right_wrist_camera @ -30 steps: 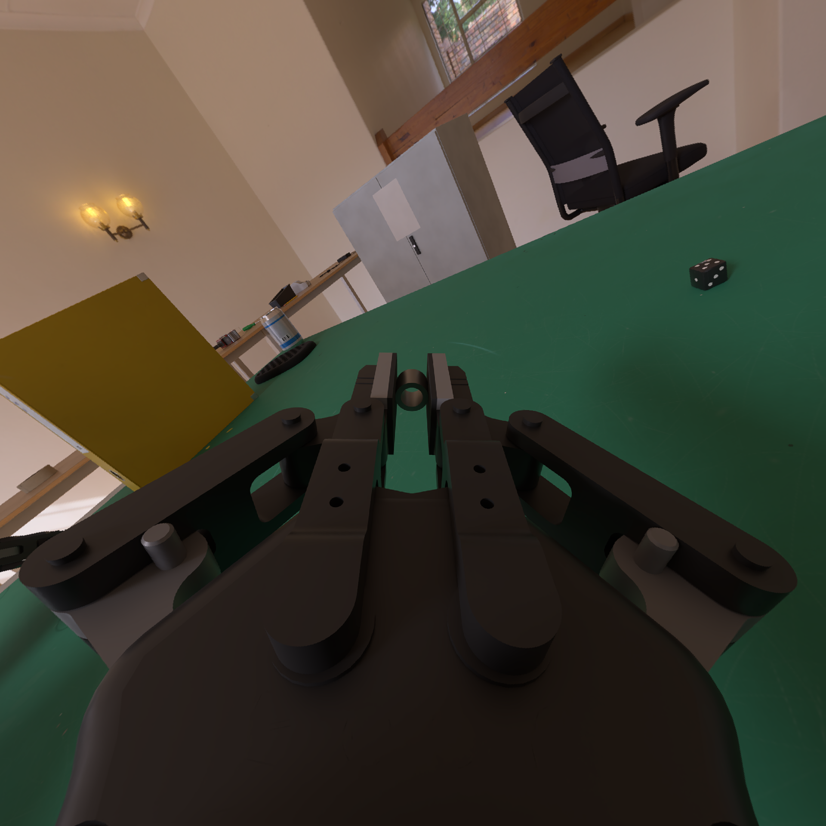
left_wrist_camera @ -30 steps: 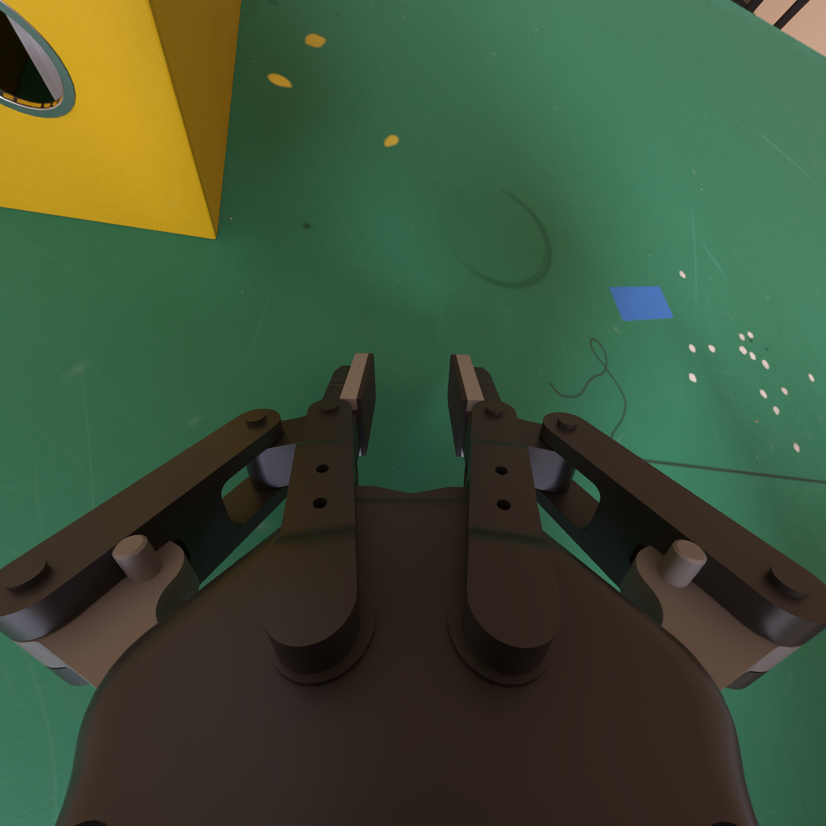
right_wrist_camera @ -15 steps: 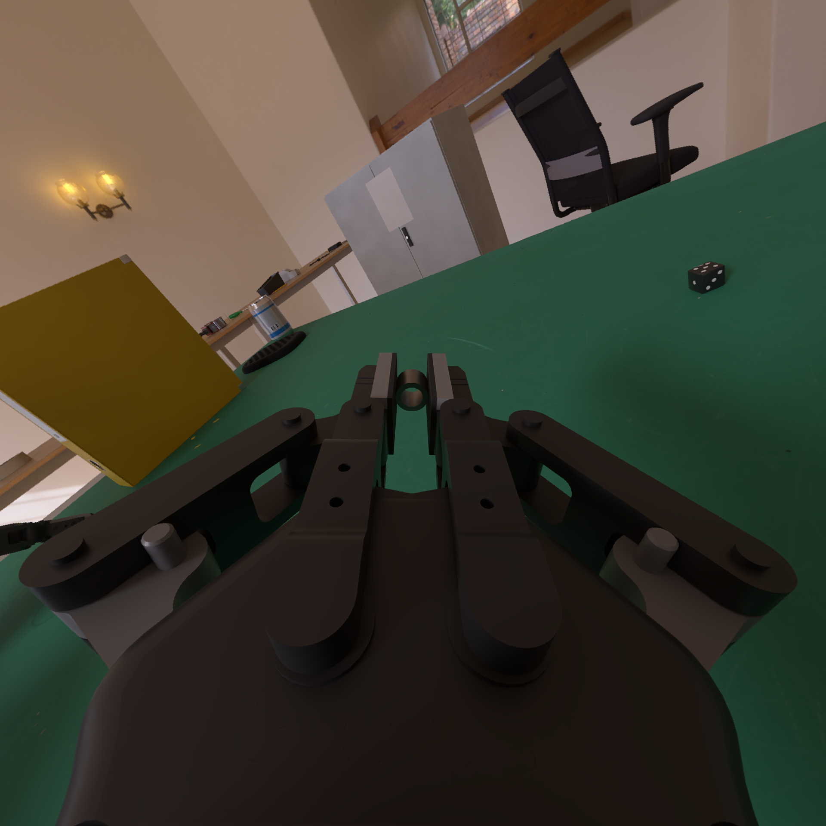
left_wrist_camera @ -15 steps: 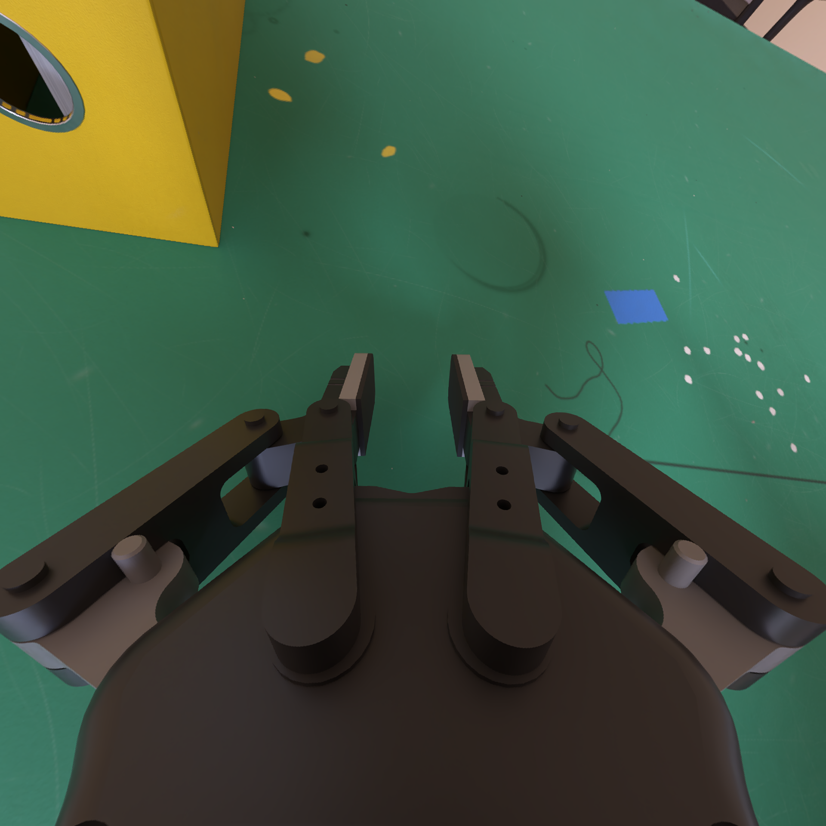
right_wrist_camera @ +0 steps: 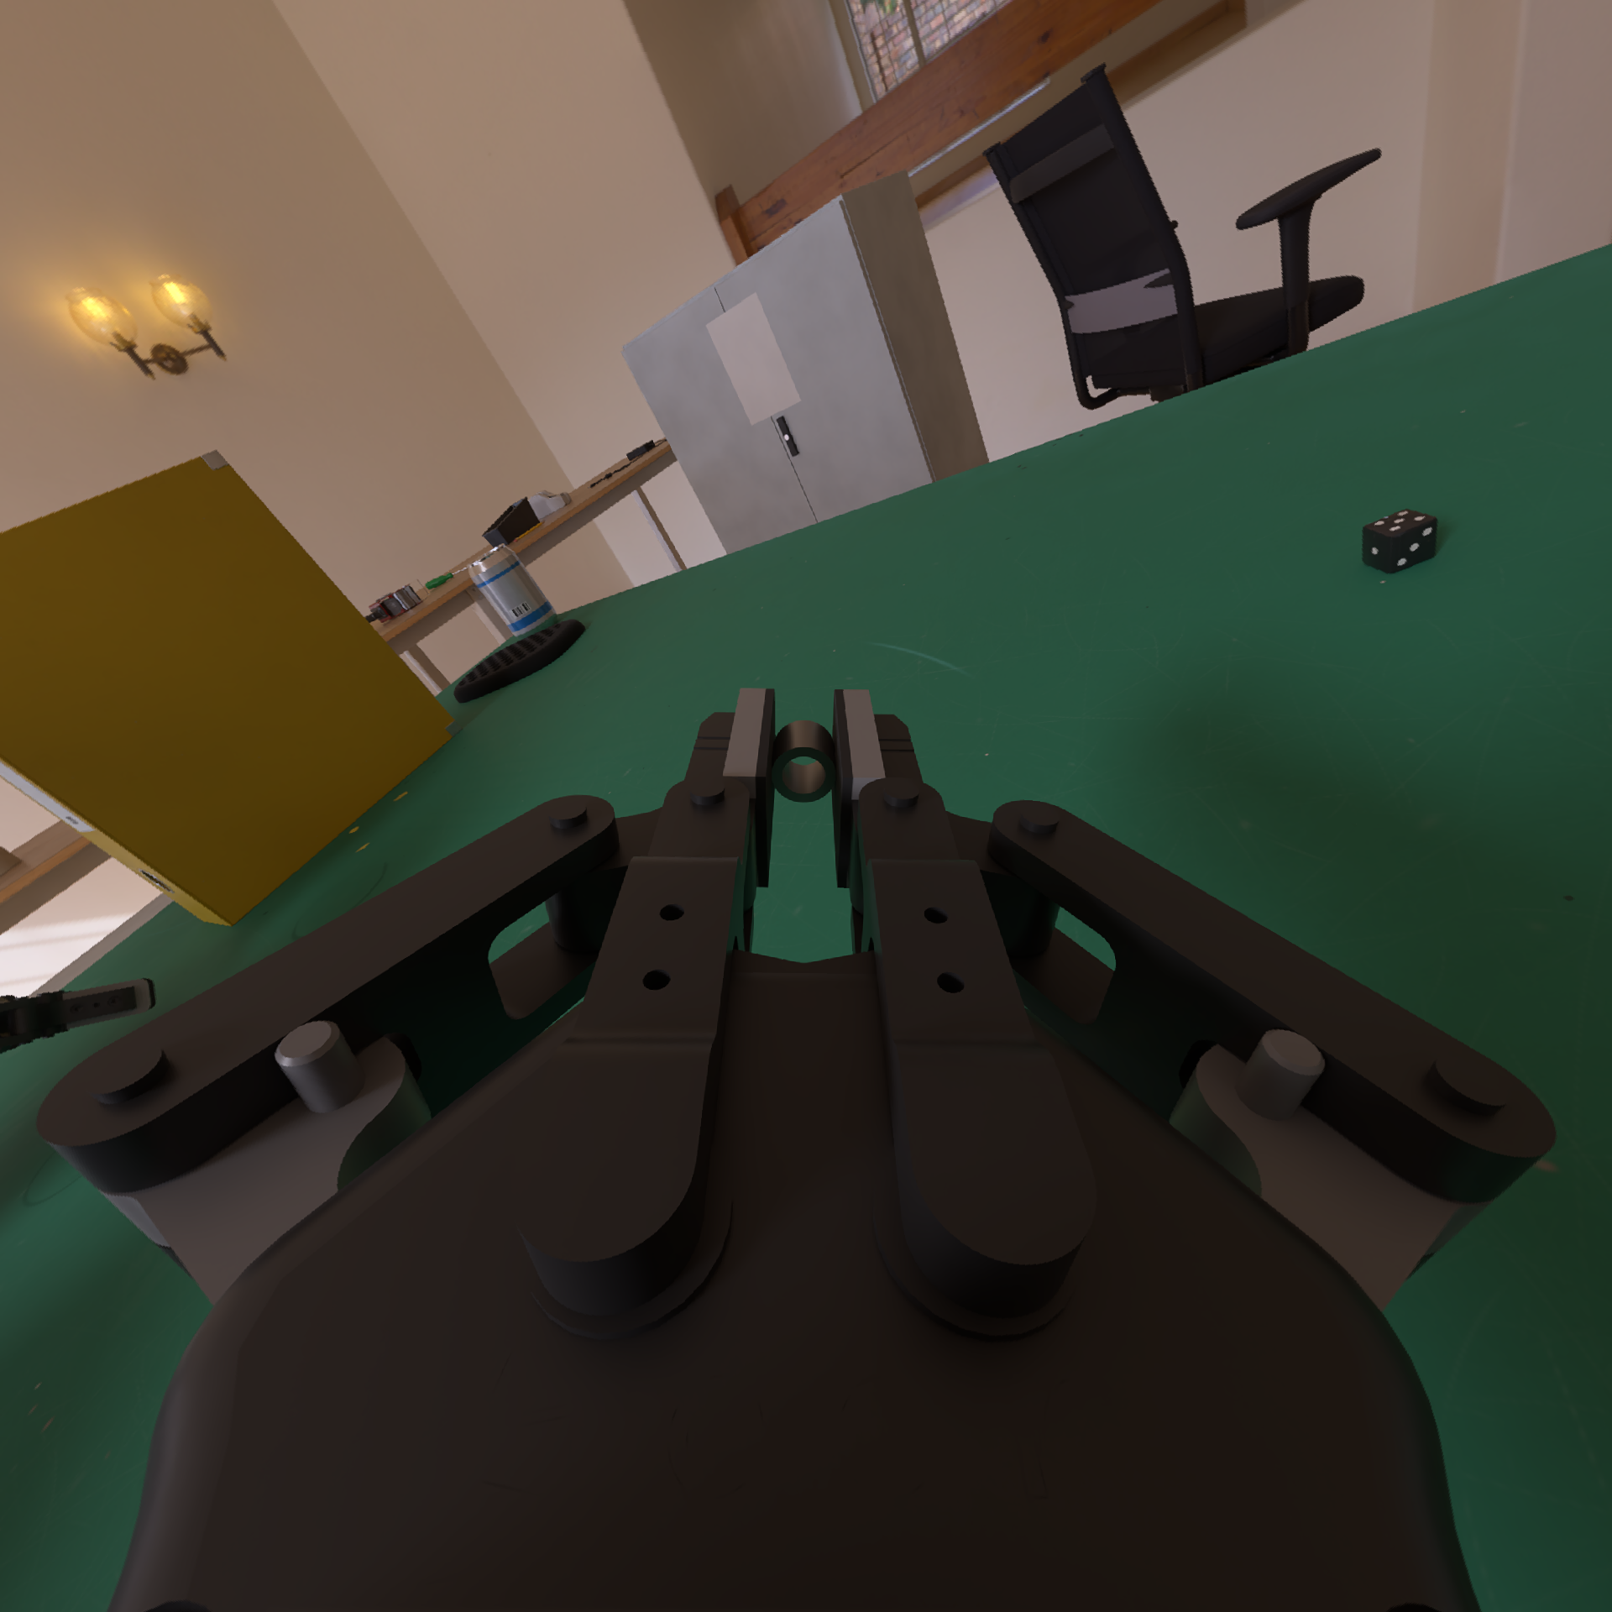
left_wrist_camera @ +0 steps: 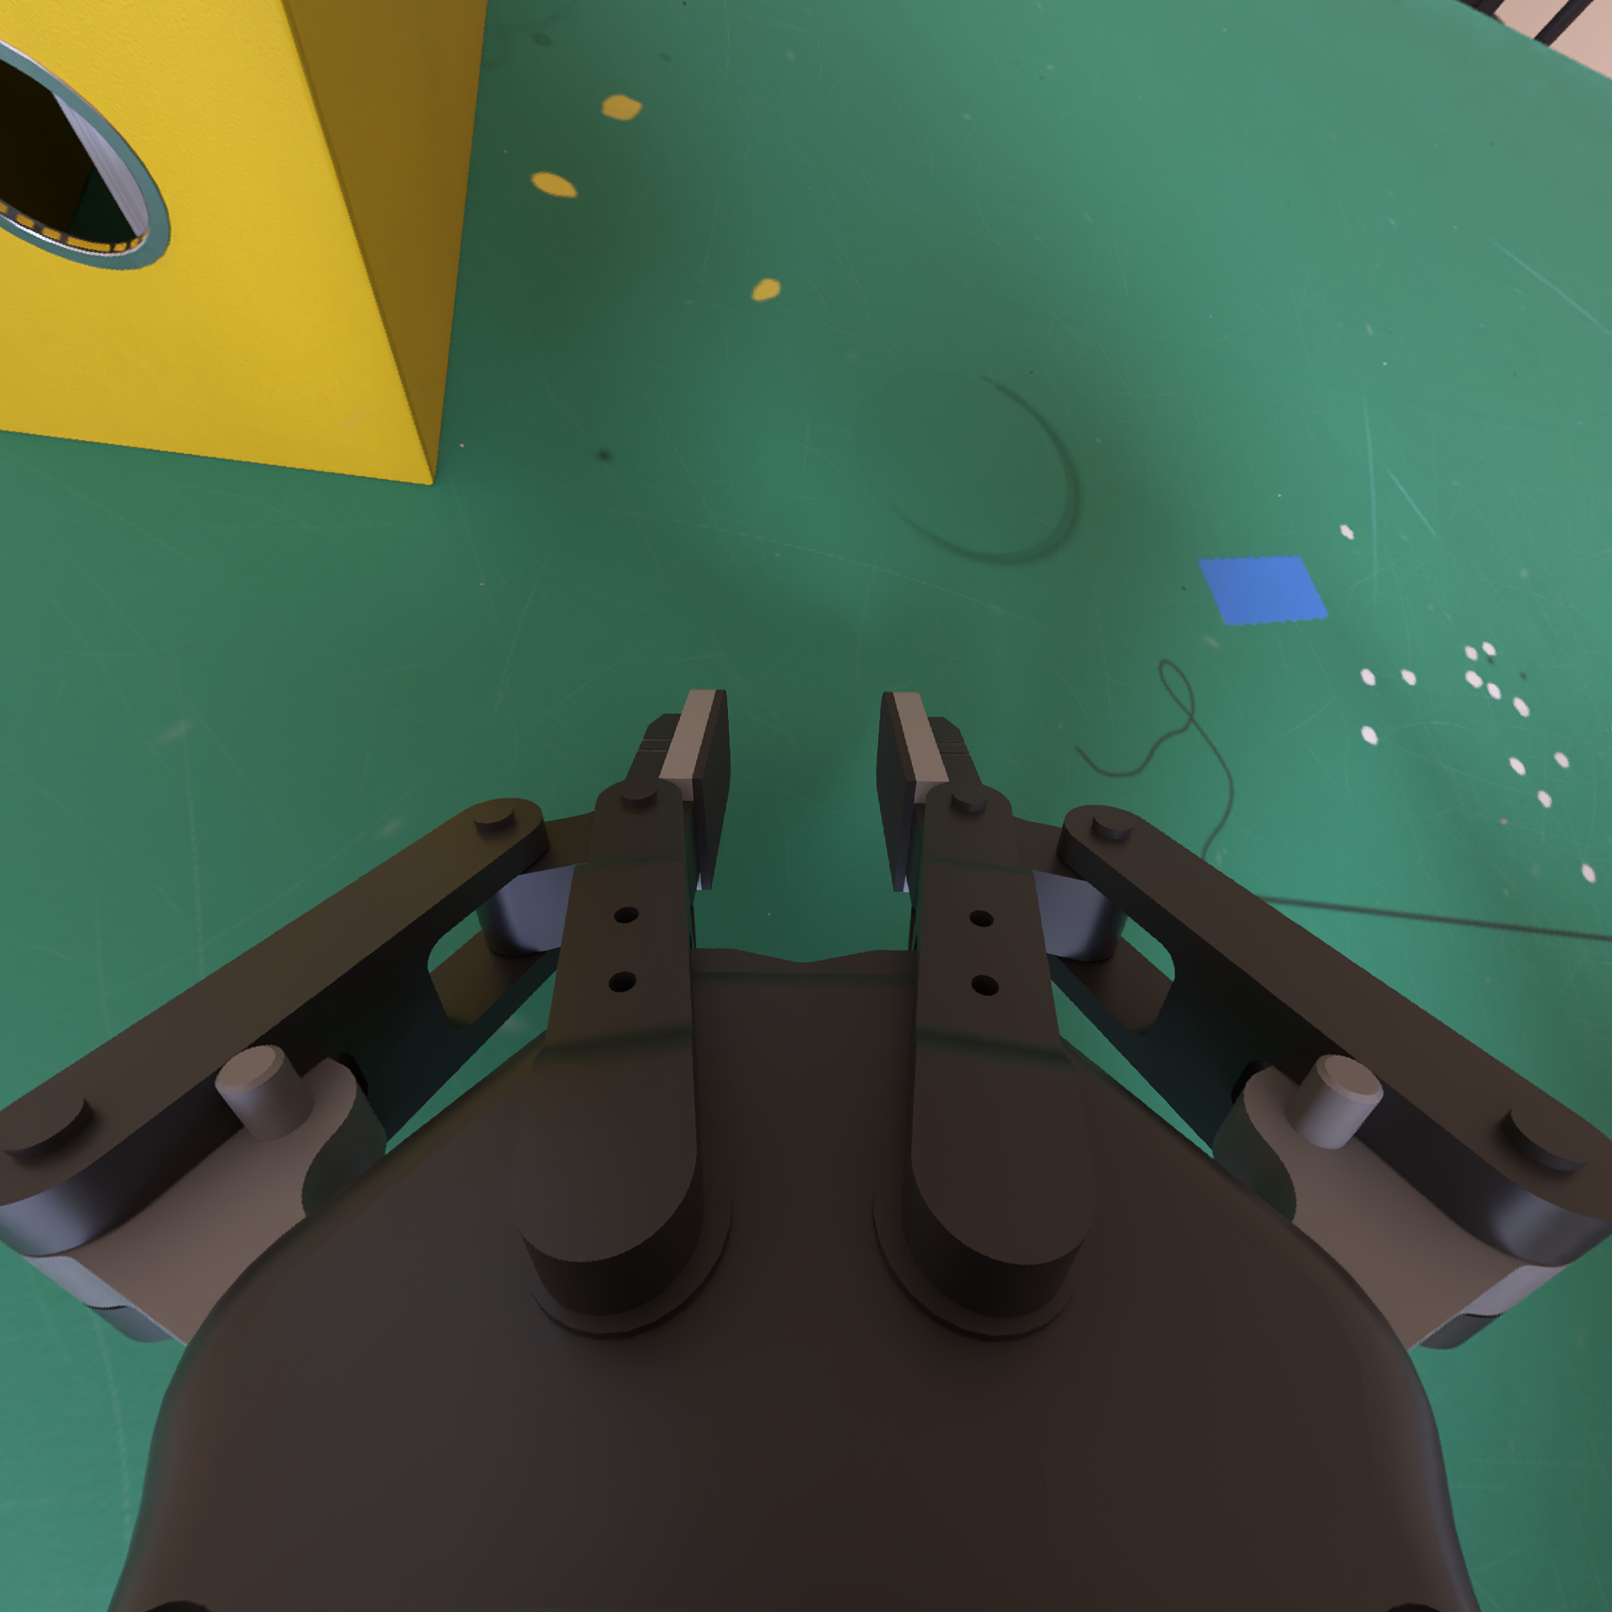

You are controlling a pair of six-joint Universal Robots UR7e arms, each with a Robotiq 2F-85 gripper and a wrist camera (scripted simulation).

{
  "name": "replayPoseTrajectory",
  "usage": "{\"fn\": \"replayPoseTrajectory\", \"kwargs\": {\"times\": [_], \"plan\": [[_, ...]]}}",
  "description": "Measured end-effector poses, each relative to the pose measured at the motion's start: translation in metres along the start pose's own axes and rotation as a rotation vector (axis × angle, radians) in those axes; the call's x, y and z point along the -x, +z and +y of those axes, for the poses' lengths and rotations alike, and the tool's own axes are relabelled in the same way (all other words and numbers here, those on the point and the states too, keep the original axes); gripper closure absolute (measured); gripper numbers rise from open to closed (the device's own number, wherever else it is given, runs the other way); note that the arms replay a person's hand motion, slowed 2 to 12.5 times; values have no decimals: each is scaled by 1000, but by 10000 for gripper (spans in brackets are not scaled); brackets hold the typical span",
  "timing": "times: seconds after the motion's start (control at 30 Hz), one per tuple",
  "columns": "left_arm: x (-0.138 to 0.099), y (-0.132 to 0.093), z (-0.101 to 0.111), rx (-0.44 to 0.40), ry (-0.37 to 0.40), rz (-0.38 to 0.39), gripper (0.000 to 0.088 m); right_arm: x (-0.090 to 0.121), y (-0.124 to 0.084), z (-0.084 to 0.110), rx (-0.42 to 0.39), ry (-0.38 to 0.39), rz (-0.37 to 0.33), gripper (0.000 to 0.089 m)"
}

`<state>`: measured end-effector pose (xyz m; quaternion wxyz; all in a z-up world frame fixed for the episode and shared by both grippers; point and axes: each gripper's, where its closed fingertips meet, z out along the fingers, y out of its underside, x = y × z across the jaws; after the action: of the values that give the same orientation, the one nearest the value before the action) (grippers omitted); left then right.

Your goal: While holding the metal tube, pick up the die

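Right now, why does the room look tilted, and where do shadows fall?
Right wrist view: the camera is canted, so the green table slopes and straight edges bow near the borders; the right claw, shut on the metal tube, is dim. Left wrist view: a soft shadow darkens the table ahead of the open left claw.

A: What do we have on the right gripper (right_wrist_camera: 803, 728)?
B: We've got the metal tube (right_wrist_camera: 802, 768) pinched between the pads, bore facing us. Die (right_wrist_camera: 1398, 543) sits well apart on the green table (right_wrist_camera: 1134, 698), yellow box (right_wrist_camera: 192, 680) far left
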<state>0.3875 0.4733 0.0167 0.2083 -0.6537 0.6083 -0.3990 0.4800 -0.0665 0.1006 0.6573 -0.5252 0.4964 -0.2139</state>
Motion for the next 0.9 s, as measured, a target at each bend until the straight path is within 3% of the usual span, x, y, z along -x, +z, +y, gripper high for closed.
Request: {"fn": "replayPoseTrajectory", "kwargs": {"times": [0.9], "plan": [[7, 1, 1, 6, -6, -57, 570, 13, 20, 11, 55, -48, 2, 775]]}}
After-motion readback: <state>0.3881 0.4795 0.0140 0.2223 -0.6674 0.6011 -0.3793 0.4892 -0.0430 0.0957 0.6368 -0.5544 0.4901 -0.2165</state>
